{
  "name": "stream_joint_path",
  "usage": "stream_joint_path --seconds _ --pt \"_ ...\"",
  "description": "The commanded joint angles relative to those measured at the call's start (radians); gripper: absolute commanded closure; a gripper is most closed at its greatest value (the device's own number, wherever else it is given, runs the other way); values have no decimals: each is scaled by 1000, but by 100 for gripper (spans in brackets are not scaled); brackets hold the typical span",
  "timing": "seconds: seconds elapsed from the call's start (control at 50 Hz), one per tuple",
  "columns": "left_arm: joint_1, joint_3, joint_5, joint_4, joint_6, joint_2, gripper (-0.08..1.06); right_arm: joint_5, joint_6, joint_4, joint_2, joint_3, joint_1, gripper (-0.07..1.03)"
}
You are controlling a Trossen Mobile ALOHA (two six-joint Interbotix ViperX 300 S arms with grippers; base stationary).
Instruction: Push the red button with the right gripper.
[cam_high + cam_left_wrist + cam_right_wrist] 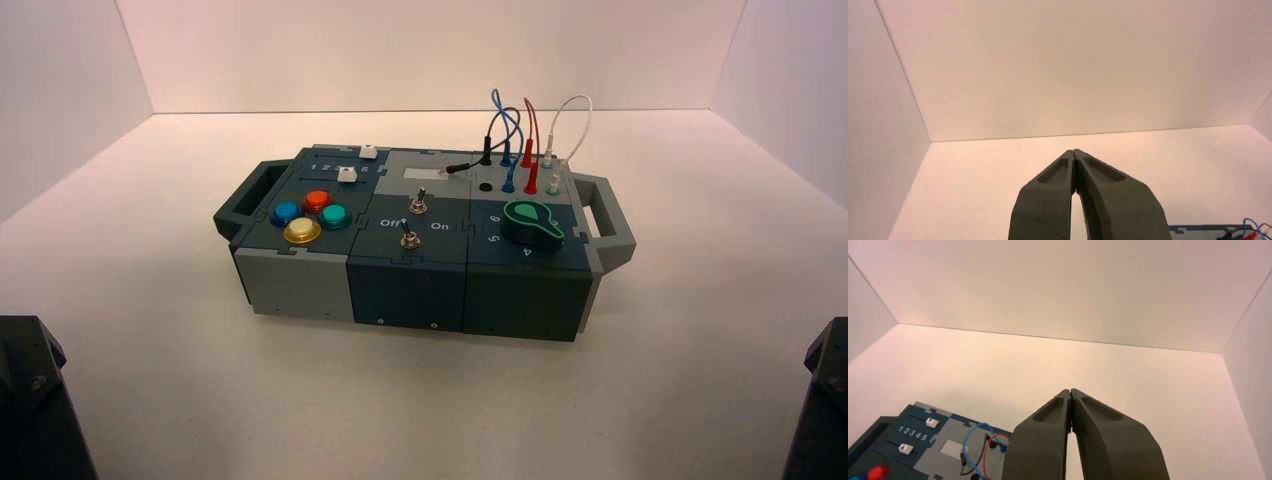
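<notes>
Right gripper (1070, 391): fingers together, empty, parked well back from box (410, 280), nowhere near red button (317, 200) (box top, robot's left end, betw. blue & teal btns); btn not yet pressed, approach + push all left; left gripper (1074, 151) idle, fingers together.

Lab test bench, plain white walled enclosure (430, 50), control box (420, 270) with buttons, switches, wires

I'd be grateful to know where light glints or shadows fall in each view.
High view: glints sit on the red button and yellow button, and the box casts a soft shadow forward. Right wrist view: the shut right gripper is evenly lit, without glare. Left wrist view: likewise for the shut left gripper.
</notes>
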Motion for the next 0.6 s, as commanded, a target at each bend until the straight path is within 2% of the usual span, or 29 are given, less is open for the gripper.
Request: stream_joint_path --seconds 0.02,0.34,0.6 --pt "8 -12 -11 3 0 -5 101 -12 -2 0 3 -29 -3 99" --pt "8 -12 -11 3 0 -2 101 -3 0 3 3 -28 3 99" --pt "6 -26 25 2 -2 52 101 46 3 18 29 -48 86 99"
